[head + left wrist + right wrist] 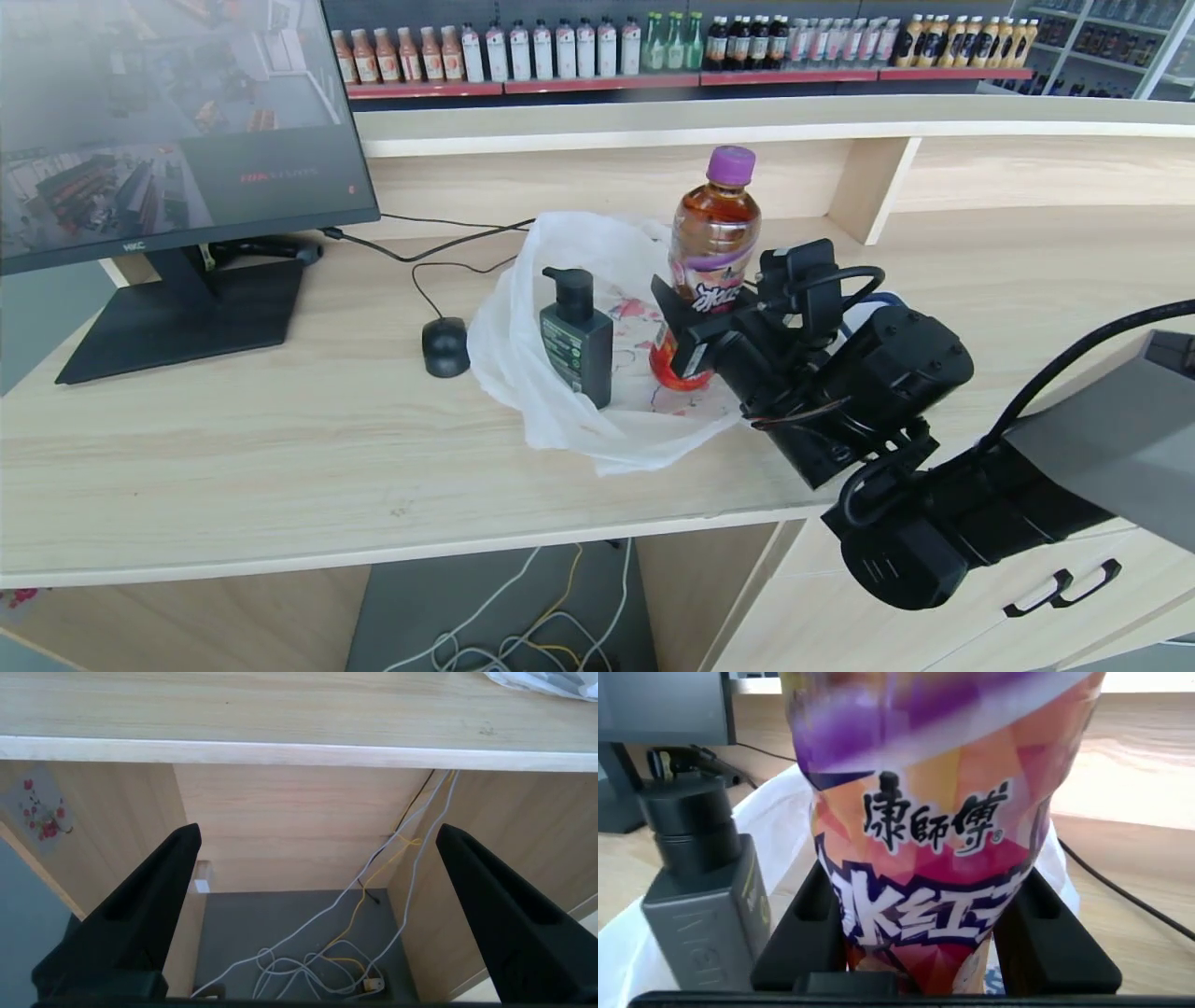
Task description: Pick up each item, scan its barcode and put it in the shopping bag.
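Observation:
My right gripper is shut on the lower half of an upright tea bottle with a purple cap. In the right wrist view the black fingers clamp both sides of the bottle. The bottle's base sits low over the spread mouth of the white shopping bag on the counter; contact with the bag cannot be told. A dark pump bottle stands upright inside the bag, just left of the tea bottle, also close by as the pump bottle. My left gripper hangs open below the counter's front edge, holding nothing.
A monitor on a black stand occupies the counter's left, with a mouse and its cable beside the bag. A wooden divider rises behind the bag. Loose cables hang under the counter. Drawers with black handles sit at lower right.

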Motion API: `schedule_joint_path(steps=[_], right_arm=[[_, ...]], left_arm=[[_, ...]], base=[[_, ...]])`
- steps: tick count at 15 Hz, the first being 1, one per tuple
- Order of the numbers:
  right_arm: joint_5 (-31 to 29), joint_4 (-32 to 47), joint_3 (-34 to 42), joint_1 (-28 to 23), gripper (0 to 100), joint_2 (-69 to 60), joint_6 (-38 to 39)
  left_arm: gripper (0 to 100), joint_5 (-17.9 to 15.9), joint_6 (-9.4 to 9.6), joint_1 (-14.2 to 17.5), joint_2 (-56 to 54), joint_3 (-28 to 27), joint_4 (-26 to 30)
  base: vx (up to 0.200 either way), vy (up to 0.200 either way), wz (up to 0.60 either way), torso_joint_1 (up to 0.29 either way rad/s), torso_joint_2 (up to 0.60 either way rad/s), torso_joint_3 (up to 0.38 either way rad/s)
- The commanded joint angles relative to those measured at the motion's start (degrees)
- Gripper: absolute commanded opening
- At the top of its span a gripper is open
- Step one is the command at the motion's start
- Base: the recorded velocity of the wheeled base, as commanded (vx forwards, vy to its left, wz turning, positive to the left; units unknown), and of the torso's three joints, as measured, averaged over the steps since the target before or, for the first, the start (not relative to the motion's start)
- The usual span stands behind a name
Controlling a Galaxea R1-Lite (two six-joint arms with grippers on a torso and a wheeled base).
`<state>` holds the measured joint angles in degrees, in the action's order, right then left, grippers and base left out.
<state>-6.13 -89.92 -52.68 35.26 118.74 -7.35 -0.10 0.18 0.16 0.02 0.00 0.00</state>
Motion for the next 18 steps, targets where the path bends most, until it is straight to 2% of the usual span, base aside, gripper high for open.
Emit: schedule_joint_path(steps=[1, 5, 18], right_arm=[[0.0, -0.1, -1.4, -1.3, 0, 0.8, -0.4], [0.0, -0.1, -3.4, -3.2, 0, 2.1, -0.5], [0.0, -0.1, -3.0, -3.3, 0, 5.3, 0.1]], left_arm=[[100, 0.0, -0.01, 0.0, 0.0, 0.0, 0.0], [100, 0.0, -0.01, 0.0, 0.0, 0.0, 0.0], [100, 0.0, -0.01, 0.0, 0.0, 0.0, 0.0]], base=[[0.0, 0.0, 0.0, 0.0, 0.0, 0.0], [0.0, 0.0, 0.0, 0.0, 0.0, 0.0], [0.0, 0.0, 0.0, 0.0, 0.0, 0.0]])
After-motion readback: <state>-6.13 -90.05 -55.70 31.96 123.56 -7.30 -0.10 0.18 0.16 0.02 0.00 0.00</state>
